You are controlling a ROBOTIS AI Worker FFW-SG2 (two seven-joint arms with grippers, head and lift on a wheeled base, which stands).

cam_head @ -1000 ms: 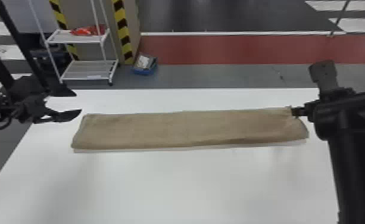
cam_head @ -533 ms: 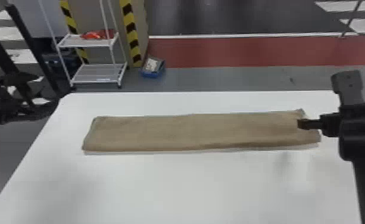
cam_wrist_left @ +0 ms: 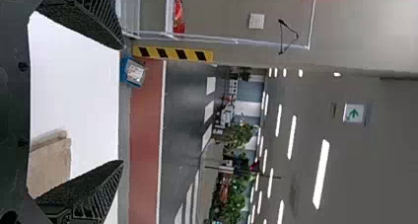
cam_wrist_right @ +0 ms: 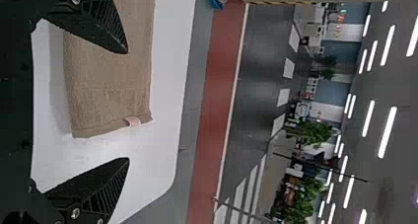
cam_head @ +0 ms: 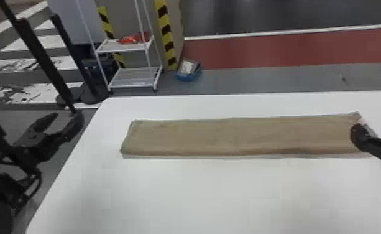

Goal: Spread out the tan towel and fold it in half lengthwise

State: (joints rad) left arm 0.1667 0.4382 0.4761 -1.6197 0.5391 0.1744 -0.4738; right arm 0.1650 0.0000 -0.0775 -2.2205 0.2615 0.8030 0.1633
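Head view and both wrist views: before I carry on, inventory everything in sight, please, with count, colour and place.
towel: one, tan, lying in a long strip across the table
tag: one, pale pink, at the towel's right end
table: one, white, under the towel
rack: one, white, beyond the table's far left corner
red item: at least one, on the rack's upper shelf
bin: one, blue, on the floor right of the rack
striped strips: two, yellow and black, behind the rack
posts: two, black, left of the rack
floor band: one, red, beyond the table
plants: several, green, far back
ceiling lights: many, white, overhead
left gripper: one, black, off the table's left edge
right gripper: one, black, at the towel's right end
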